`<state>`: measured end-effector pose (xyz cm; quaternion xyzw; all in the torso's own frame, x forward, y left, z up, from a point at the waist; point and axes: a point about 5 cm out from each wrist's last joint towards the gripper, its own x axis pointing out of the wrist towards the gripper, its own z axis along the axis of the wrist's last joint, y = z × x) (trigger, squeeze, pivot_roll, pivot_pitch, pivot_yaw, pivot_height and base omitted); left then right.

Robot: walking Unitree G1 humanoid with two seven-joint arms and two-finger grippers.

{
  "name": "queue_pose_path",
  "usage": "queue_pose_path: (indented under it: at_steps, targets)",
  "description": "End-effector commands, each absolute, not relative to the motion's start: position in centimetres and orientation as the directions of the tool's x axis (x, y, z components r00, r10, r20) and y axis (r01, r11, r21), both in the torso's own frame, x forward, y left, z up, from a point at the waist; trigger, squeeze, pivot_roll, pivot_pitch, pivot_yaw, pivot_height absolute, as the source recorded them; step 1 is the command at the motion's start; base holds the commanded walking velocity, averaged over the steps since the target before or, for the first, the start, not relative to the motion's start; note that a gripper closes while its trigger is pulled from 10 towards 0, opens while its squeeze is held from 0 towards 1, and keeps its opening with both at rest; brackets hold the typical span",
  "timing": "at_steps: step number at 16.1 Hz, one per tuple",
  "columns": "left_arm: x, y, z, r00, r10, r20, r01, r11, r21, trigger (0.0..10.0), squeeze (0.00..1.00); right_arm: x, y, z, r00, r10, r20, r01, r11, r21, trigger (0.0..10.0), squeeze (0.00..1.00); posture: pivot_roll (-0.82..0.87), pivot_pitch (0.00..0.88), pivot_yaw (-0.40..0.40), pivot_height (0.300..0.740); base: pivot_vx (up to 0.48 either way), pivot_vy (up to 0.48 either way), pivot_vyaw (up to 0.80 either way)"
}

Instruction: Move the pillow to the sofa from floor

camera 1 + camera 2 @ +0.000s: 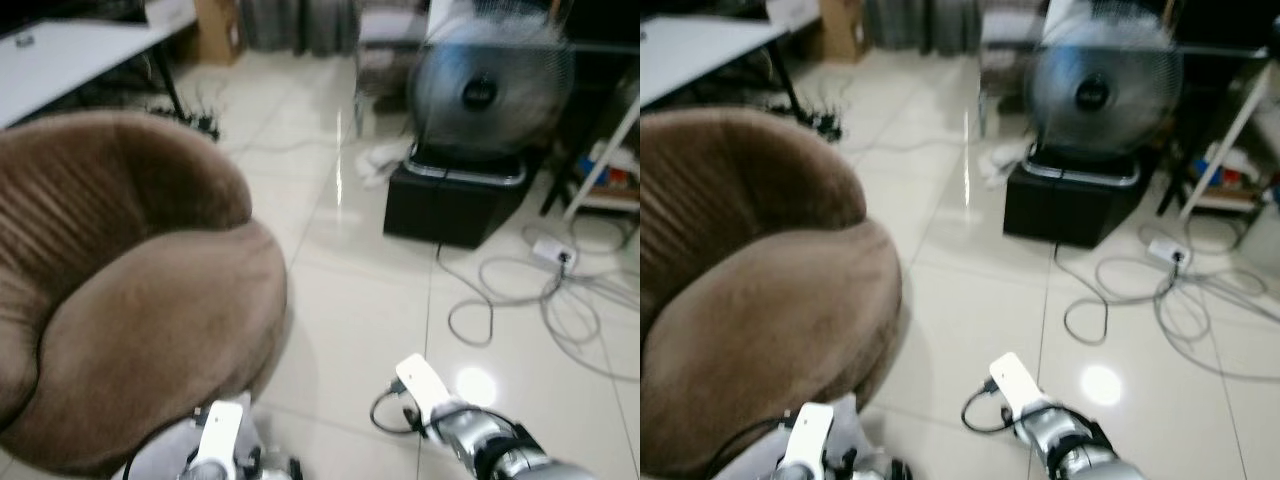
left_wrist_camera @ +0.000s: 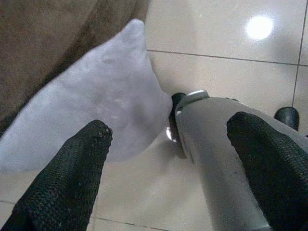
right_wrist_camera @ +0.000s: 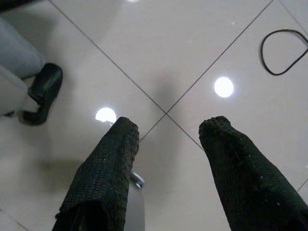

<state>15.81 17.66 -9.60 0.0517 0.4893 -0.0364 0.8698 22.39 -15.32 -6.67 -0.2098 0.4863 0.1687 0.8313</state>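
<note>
A pale grey pillow (image 2: 91, 110) lies on the tiled floor, leaning against the base of the brown sofa (image 1: 130, 290); a strip of it shows at the bottom of the head view (image 1: 160, 462). My left gripper (image 2: 168, 159) hangs open just above the pillow, one finger (image 2: 72, 168) over its edge and the other finger (image 2: 274, 163) over my own silver leg. My right gripper (image 3: 166, 144) is open over bare tiles with nothing between its fingers. Both silver forearms (image 1: 470, 430) reach in from the bottom of the head view.
A large fan (image 1: 490, 90) stands on a black box (image 1: 450, 200) ahead to the right, with loose cables (image 1: 540, 290) trailing over the tiles. A white table (image 1: 70, 60) is at the back left. My robot foot (image 3: 43, 91) is close to the right gripper.
</note>
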Motion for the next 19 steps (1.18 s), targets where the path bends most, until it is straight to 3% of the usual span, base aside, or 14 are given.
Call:
queue_pose_path:
  at_steps: [1, 6, 14, 19]
  targets:
    - [16.3, 17.81, -9.38, 0.532, -0.005, -0.847, 0.112, 0.992, 0.065, 10.0, 0.0, 22.62, -15.4, -6.52, 0.473, 0.076, -0.878, -0.489, 0.851, -0.189, 10.0, 0.0, -0.09, 0.0, 0.05, 0.718, 0.0, 0.0, 0.0]
    - [16.36, 17.72, -9.37, 0.533, -0.006, -0.846, 0.113, 0.992, 0.064, 10.0, 0.0, 22.67, -15.49, -6.48, 0.473, 0.075, -0.878, -0.488, 0.852, -0.191, 10.0, 0.0, -0.09, 0.0, 0.051, 0.718, 0.0, 0.0, 0.0]
    - [16.51, 17.5, -9.33, 0.533, -0.018, -0.846, 0.111, 0.993, 0.048, 10.0, 0.0, 22.8, -15.65, -6.39, 0.474, 0.072, -0.877, -0.486, 0.852, -0.193, 10.0, 0.0, -0.09, 0.0, 0.05, 0.718, -0.48, 0.0, 0.0]
    - [16.62, 17.52, -9.28, 0.538, -0.014, -0.843, 0.108, 0.993, 0.052, 10.0, 0.0, 22.87, -15.65, -6.35, 0.475, 0.072, -0.877, -0.488, 0.851, -0.194, 10.0, 0.0, -0.09, 0.0, 0.05, 0.718, 0.0, 0.0, 0.0]
